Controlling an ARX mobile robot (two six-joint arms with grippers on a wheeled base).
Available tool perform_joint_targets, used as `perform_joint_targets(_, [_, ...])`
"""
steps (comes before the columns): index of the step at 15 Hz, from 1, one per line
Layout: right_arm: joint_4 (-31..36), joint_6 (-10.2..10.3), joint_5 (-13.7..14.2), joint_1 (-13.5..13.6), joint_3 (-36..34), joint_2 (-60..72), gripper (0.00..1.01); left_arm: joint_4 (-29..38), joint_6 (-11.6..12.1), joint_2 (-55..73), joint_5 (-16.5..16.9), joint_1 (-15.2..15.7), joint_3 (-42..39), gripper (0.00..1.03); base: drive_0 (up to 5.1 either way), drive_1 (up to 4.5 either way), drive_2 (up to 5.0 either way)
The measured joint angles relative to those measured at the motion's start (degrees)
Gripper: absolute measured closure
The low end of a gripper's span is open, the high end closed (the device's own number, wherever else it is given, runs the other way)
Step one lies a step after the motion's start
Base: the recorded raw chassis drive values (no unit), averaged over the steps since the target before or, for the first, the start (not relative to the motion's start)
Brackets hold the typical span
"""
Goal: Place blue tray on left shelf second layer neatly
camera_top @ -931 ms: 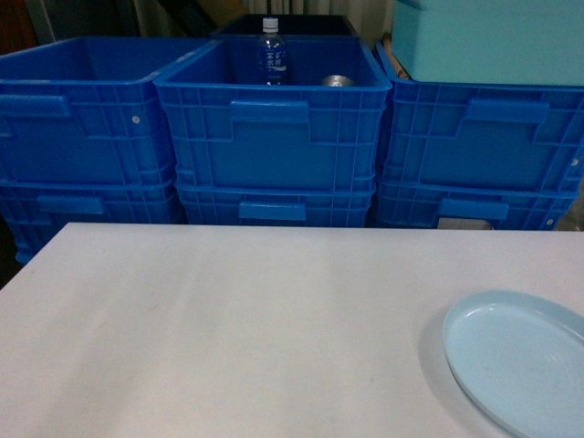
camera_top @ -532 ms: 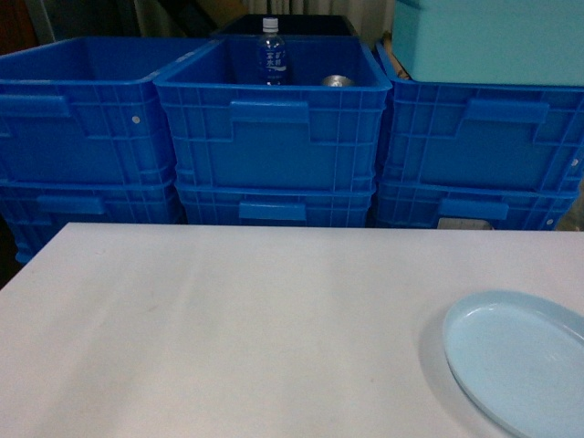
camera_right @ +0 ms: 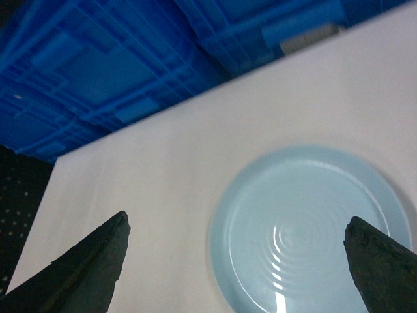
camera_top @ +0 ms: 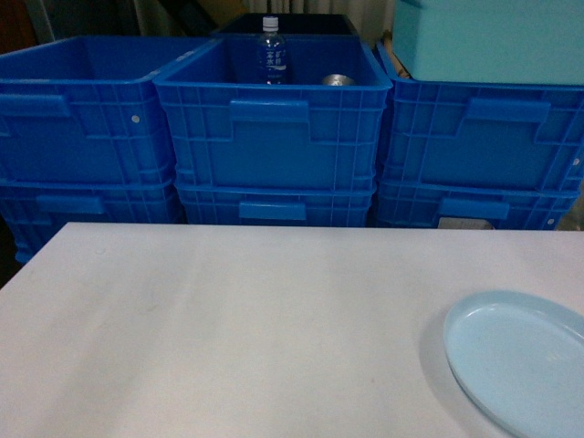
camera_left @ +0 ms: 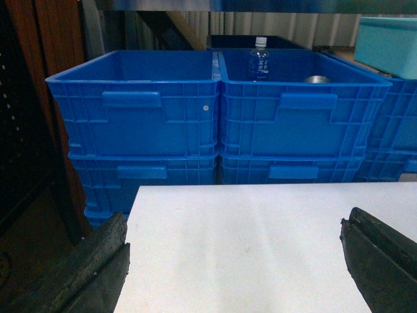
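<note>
**A:** any readable text here? All I spot is the water bottle (camera_top: 271,50) in the middle blue crate (camera_top: 274,119), it has a label with white writing but it's way too small for me to read.

**B:** same, can't read it. There's a shiny metal can top (camera_top: 337,81) next to it, mostly hidden by the crate wall. Nothing printed on the crates. The teal box (camera_top: 488,38) on the right-hand crate is cut off by the frame.

**A:** and the blue tray (camera_top: 516,361)?

**B:** lying flat on the white table (camera_top: 228,328), near right corner in the head view, its right and bottom edges cropped. It's round so no real long axis, open side up. Right wrist cam shows faint concentric rings in the middle.

**A:** grippers?

**B:** right gripper (camera_right: 238,261) has its fingers spread wide, hanging above the tray with nothing between them. Left gripper (camera_left: 234,261) is spread wide too, over bare table. No steel shelf in any view.
</note>
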Motion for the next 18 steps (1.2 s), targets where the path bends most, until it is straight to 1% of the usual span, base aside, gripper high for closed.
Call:
perform_joint_targets(1, [0.46, 0.13, 0.02, -0.48, 0.24, 5.11, 0.03, 0.0, 0.0, 0.0, 0.0, 0.0, 0.0, 0.05, 0.0, 0.0, 0.0])
perform_joint_targets(3, [3.69, -0.35, 2.43, -2.32, 0.7, 14.91, 0.03, 0.0, 0.0, 0.0, 0.0, 0.0, 0.0, 0.05, 0.0, 0.0, 0.0])
perform_joint_targets(4, [4.94, -0.85, 3.17, -2.62, 0.68, 17.46, 0.03, 0.0, 0.0, 0.0, 0.0, 0.0, 0.0, 0.05, 0.0, 0.0, 0.0])
perform_joint_targets(5, [5.97, -0.96, 3.69, -2.51, 0.66, 18.75, 0.03, 0.02, -0.02, 0.0, 0.0, 0.0, 0.0, 0.05, 0.0, 0.0, 0.0])
perform_joint_targets(6, [8.09, -0.96, 4.81, -2.29, 0.57, 19.74, 0.03, 0.0, 0.0, 0.0, 0.0, 0.0, 0.0, 0.05, 0.0, 0.0, 0.0])
perform_joint_targets(7, [10.93, -0.79, 6.08, -1.4, 0.57, 21.35, 0.03, 0.02, 0.0, 0.0, 0.0, 0.0, 0.0, 0.05, 0.0, 0.0, 0.0])
perform_joint_targets(8, [13.31, -0.11, 7.58, -0.31, 0.48, 24.26, 0.03, 0.0, 0.0, 0.0, 0.0, 0.0, 0.0, 0.05, 0.0, 0.0, 0.0])
perform_joint_targets(11, [18.91, 5.07, 12.72, 4.37, 0.46, 31.58, 0.03, 0.0, 0.0, 0.0, 0.0, 0.02, 0.0, 0.05, 0.0, 0.0, 0.0])
perform_joint_targets(12, [19.78, 6.23, 13.86, 5.44, 0.46, 32.3, 0.03, 0.0, 0.0, 0.0, 0.0, 0.0, 0.0, 0.05, 0.0, 0.0, 0.0])
perform_joint_targets(15, [21.11, 8.04, 14.91, 5.77, 0.7, 33.35, 0.03, 0.02, -0.02, 0.0, -0.02, 0.0, 0.0, 0.05, 0.0, 0.0, 0.0])
perform_joint_targets(16, [22.08, 8.39, 15.56, 6.14, 0.98, 34.21, 0.03, 0.0, 0.0, 0.0, 0.0, 0.0, 0.0, 0.05, 0.0, 0.0, 0.0])
perform_joint_targets(17, [22.1, 8.5, 16.81, 6.47, 1.53, 34.95, 0.03, 0.0, 0.0, 0.0, 0.0, 0.0, 0.0, 0.05, 0.0, 0.0, 0.0])
perform_joint_targets(18, [22.05, 8.35, 17.94, 6.97, 1.73, 35.5, 0.07, 0.0, 0.0, 0.0, 0.0, 0.0, 0.0, 0.05, 0.0, 0.0, 0.0])
